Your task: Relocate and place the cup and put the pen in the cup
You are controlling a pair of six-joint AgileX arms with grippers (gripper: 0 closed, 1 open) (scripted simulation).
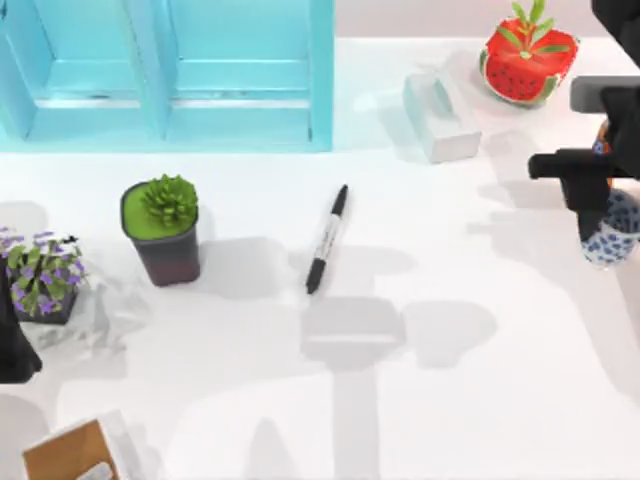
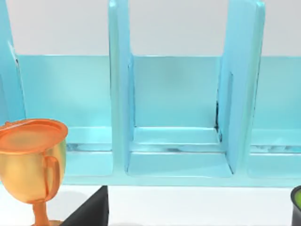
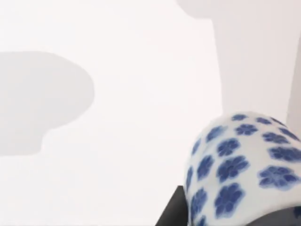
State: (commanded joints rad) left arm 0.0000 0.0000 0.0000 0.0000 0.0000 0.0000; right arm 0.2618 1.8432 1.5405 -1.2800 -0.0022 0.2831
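a: blue-flowered and white, the cup [image 3: 240, 169] sits closest to your right wrist camera, with a dark finger [image 3: 173, 209] edging into view just beside it.

b: where is that from above?

a: at the table's right edge. your right gripper [image 1: 600, 215] is directly over the cup [image 1: 610, 232], and its black body covers the cup's upper part. you can't tell whether the fingers are closed on it or only around it (the contact is hidden), so you can't say if it is held.

b: and the pen?

a: the pen [image 1: 327, 239] lies flat on the white table [image 1: 450, 400] near the middle, well apart from the cup. it runs at a slant, one end toward the blue shelf unit [image 1: 165, 75], with the pale label band round its barrel.

b: what about your left arm?

a: your left gripper [image 1: 14, 345] is parked at the left edge, beside the purple-flowered pot [image 1: 42, 275]; you can't tell how its fingers stand. its wrist camera faces the shelf unit's compartments [image 2: 176, 117], with a gold trophy cup [image 2: 33, 165] close by.

b: anything else on the table?

a: a green succulent in a dark pot [image 1: 163, 230] left of the pen, a white tissue box [image 1: 441, 116] and a watermelon-shaped planter [image 1: 526, 60] toward the far right.
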